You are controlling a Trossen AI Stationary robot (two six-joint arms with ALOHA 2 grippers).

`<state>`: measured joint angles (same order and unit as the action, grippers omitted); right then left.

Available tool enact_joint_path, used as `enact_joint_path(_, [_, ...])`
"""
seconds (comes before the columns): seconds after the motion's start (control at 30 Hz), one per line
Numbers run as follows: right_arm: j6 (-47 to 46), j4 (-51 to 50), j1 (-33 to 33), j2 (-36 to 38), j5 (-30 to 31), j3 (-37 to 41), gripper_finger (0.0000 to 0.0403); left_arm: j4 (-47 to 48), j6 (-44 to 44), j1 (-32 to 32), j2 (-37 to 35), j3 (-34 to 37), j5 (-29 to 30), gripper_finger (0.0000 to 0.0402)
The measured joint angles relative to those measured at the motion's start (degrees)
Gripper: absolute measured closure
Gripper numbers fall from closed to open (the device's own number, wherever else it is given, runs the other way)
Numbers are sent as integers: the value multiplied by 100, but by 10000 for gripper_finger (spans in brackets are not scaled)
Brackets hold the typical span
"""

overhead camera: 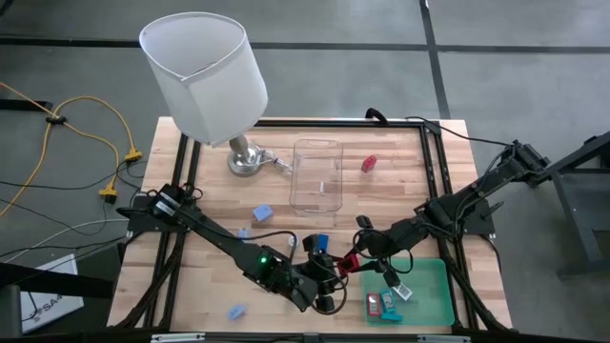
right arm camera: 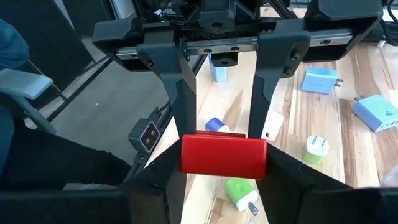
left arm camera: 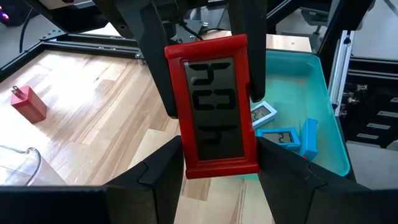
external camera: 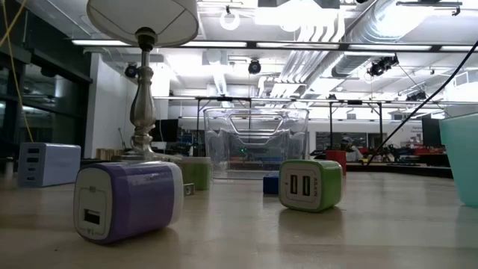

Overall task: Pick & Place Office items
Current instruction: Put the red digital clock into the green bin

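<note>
Red clock (left arm camera: 216,109) between both tools

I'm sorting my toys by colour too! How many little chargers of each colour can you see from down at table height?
purple charger: 1
green chargers: 2
blue charger: 1
red charger: 1
pale blue charger: 1
Total: 6

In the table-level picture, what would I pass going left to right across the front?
Pale blue charger block → purple-and-white charger → lamp base → clear plastic box → green charger → teal tray edge.
</note>
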<state>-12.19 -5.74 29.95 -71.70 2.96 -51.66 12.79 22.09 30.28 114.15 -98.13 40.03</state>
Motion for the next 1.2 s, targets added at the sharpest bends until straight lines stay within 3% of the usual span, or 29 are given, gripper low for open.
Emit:
enact_joint_path(0.77, [0,-9,4,0,-33,0,255,-3,-134,-2,0,0,-117,218])
enact_joint_path(1.2, [-4,-52,7,0,-76,0,255,16,-153,0,0,0,-181,170])
